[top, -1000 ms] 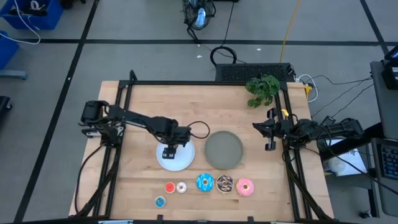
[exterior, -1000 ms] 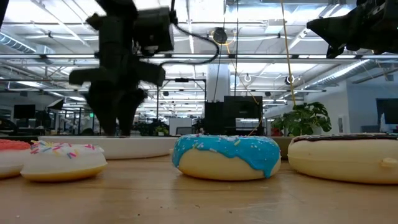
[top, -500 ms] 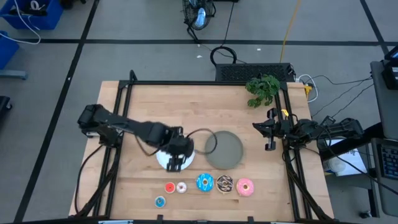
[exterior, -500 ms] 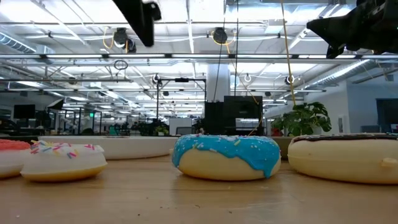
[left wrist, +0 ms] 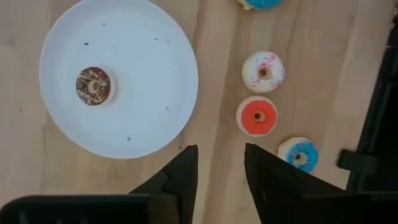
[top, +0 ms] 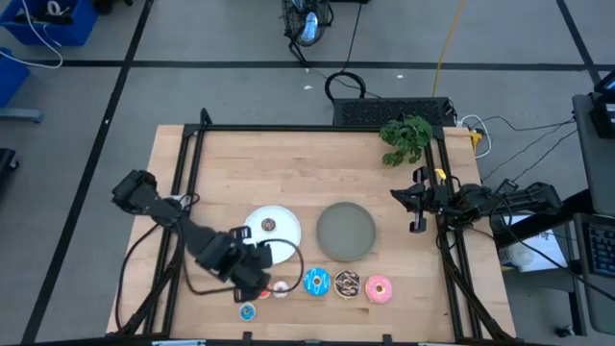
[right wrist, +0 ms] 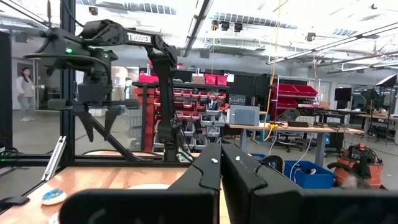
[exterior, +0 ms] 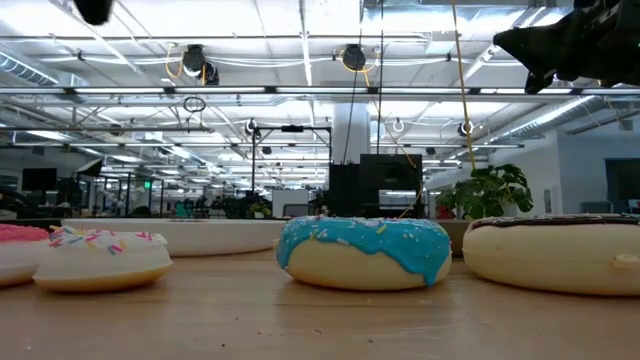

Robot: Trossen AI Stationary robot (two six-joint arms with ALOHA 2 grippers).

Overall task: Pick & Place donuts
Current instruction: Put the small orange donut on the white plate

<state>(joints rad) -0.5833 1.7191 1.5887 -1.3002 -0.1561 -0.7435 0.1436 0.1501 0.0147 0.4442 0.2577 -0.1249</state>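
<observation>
Donuts first: tiny brown one (left wrist: 95,86) sits on the white plate (left wrist: 143,118), off-centre, nothing else on it. Rest are lined up along the desk's (top: 288,163) near edge, w/ the red (left wrist: 257,116) and whitish-pink (left wrist: 263,70) tiny ones just beside each other, light blue tiny one (left wrist: 298,154) a bit apart and nearer the edge. Then blue (top: 317,282), brown sprinkled (top: 347,284) and pink icing (top: 379,287) in a row, below the grey plate (top: 346,231), which is bare. Left jaws (left wrist: 215,171) hang over the wood between white plate and the red donut, fingers (left wrist: 186,168) partly apart, gripping nothing afaict. Right jaws (right wrist: 221,163) parked up at the desk's right side, fingers pressed together, nothing between them. Left arm visible across the desk in right wrist view. Small plant (top: 405,137) at the far right corner.
</observation>
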